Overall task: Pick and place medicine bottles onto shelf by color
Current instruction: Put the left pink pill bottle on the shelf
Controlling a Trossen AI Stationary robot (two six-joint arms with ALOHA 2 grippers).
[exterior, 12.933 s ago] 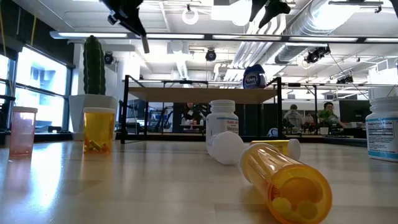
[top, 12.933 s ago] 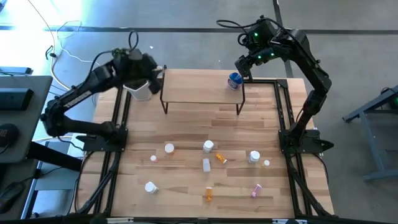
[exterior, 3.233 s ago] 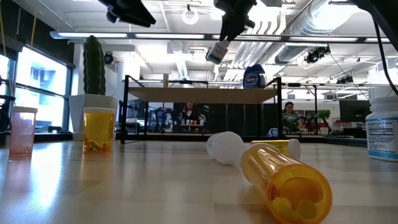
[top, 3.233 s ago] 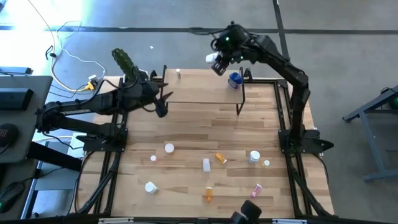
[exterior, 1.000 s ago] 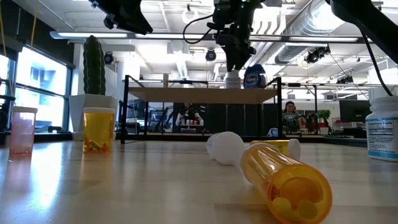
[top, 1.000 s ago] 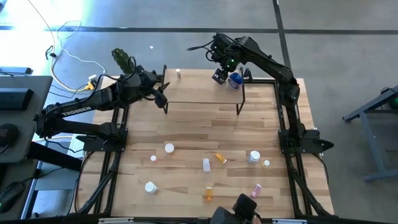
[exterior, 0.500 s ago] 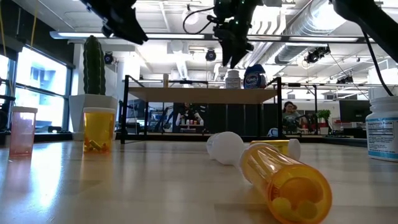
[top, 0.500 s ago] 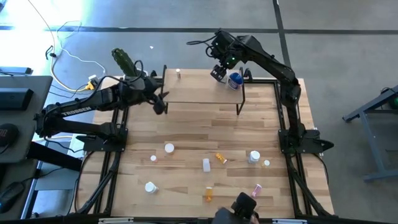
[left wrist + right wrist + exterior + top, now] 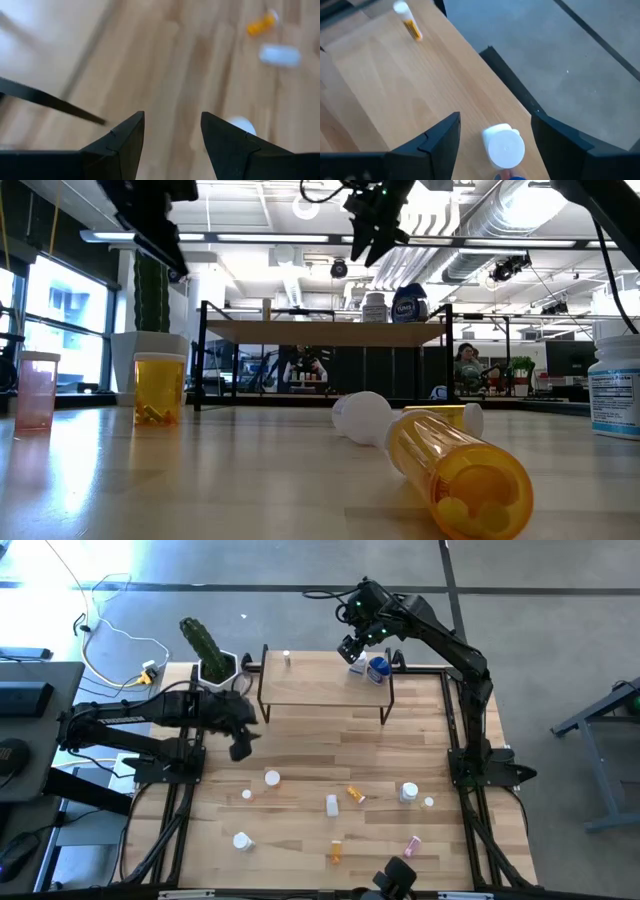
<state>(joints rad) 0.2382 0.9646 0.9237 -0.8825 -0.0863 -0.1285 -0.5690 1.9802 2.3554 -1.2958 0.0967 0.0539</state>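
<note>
Left tool (image 9: 172, 145) fingers apart, empty, over bare desk (image 9: 165, 65). Beyond it: white-capped bottle (image 9: 241, 125), white bottle (image 9: 280, 54) lying down, orange bottle (image 9: 262, 23) farthest.

light-wood shelf (image 9: 320, 688) on black legs, blue bottle (image 9: 377, 669) beside a white one (image 9: 504, 146), clear orange bottle (image 9: 460, 471) with yellow pills, pink vial (image 9: 36, 390), green cactus (image 9: 201, 641) in white pot, pale striped wood table (image 9: 300, 830), dark arms
</note>
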